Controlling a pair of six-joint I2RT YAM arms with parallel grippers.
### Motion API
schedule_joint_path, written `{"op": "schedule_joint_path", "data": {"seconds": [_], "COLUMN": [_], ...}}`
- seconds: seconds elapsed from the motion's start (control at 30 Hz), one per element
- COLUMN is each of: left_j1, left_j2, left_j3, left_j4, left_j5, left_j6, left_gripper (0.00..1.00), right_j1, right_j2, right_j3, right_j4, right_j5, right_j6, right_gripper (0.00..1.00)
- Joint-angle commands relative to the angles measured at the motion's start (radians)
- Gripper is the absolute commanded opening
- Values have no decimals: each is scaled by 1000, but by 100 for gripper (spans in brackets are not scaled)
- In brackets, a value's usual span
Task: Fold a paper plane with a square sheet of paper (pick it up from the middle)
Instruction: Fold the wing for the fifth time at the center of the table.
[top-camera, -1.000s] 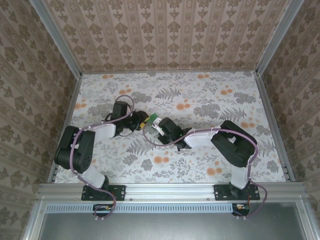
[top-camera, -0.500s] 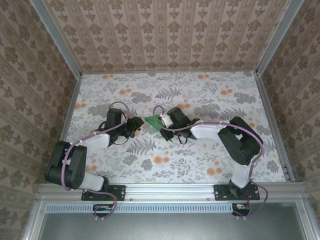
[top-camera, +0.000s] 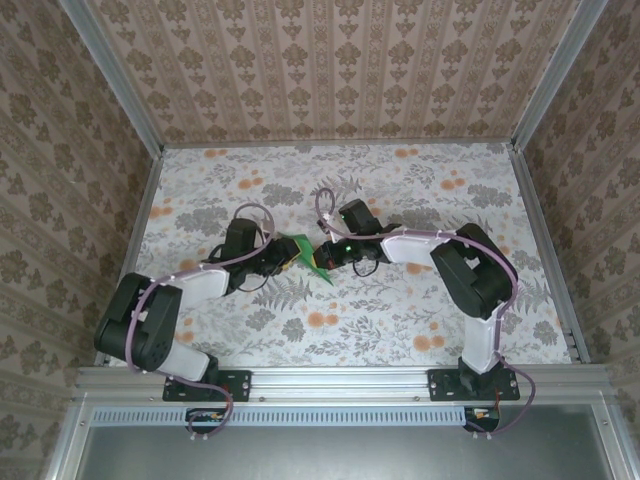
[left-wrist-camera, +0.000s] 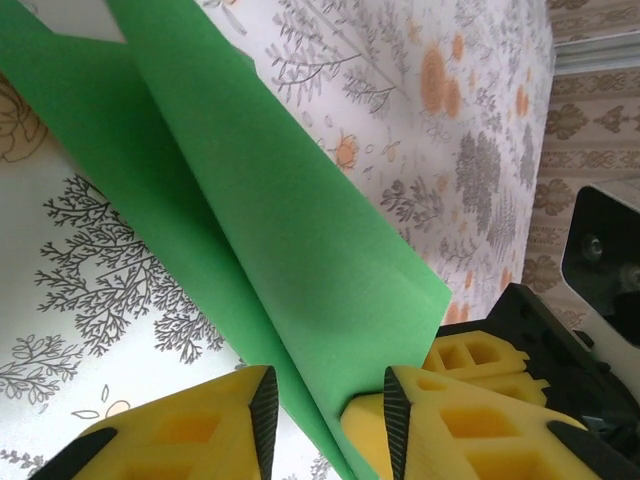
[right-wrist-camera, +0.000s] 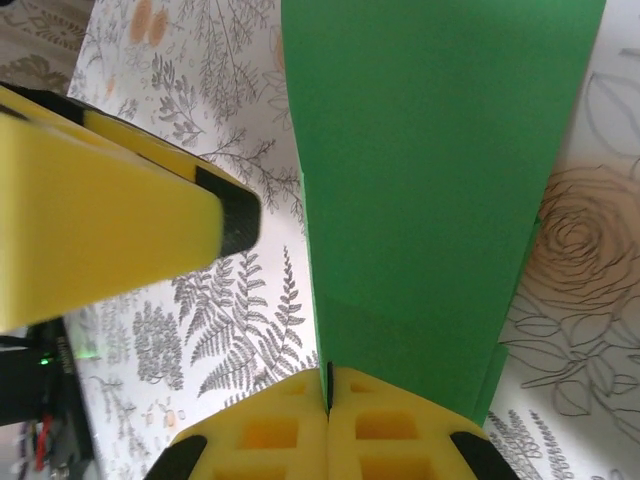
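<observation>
- Right gripper (right-wrist-camera: 328, 388): its yellow fingers are pressing together, clamping one edge of the square sheet of paper (left-wrist-camera: 300, 250) in the seam between the pads.
- Left gripper (left-wrist-camera: 330, 402): its jaws are standing apart, and the sheet's folded edge is passing through the gap. The paper is lying against one black pad and is not pinched from both sides.
- Position of the sheet: it is hanging between the two grippers over the middle of the table (top-camera: 420, 190). The right gripper alone appears to be carrying it, and one corner is pointing toward the near edge.
- Step in hand (judgement): a later fold is being worked. One long crease is showing, with a flap lying over the panel beneath, and a slim pointed dart is already forming, so a good part of the folding is done.
- Next move (judgement): the left jaws are needing to close squarely on the layered edge beside the crease. Both layers should be caught together, without dragging the flap out of line or tearing at the right-hand clamp.
- Materials: the paper is thin, matte, bright green and unmarked, with straight edges and a sharp ridge at the fold. It is likely to flex and slip easily.
- The fingers (right-wrist-camera: 110, 240) are blocky yellow with recessed pockets and black rubber-like pads.
- The table is carrying a flat printed pattern of ferns and orange flowers.
</observation>
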Motion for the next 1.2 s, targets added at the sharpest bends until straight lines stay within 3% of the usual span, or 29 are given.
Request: {"op": "schedule_joint_path", "data": {"seconds": [0.0,0.43,0.77,0.97,1.17], "left_j1": [-12,-26,-27,-27,-27], "left_j2": [31,105,154,176,195], "left_j3": [25,19,24,32,40], "left_j4": [44,101,135,145,139], "left_j5": [15,15,12,12,6], "left_j6": [22,26,33,30,28], "left_gripper": [34,30,27,26,24], "right_j1": [-10,-33,-37,-38,-37], "right_j2": [43,111,147,157,140], "right_j3": [37,65,87,111,130], "right_j4": [-10,27,-16,-83,-156], "right_j5": [-108,-200,-202,-182,-159], "right_j6": [64,167,166,126,65], "right_gripper": [1,1,3,9,24]}}
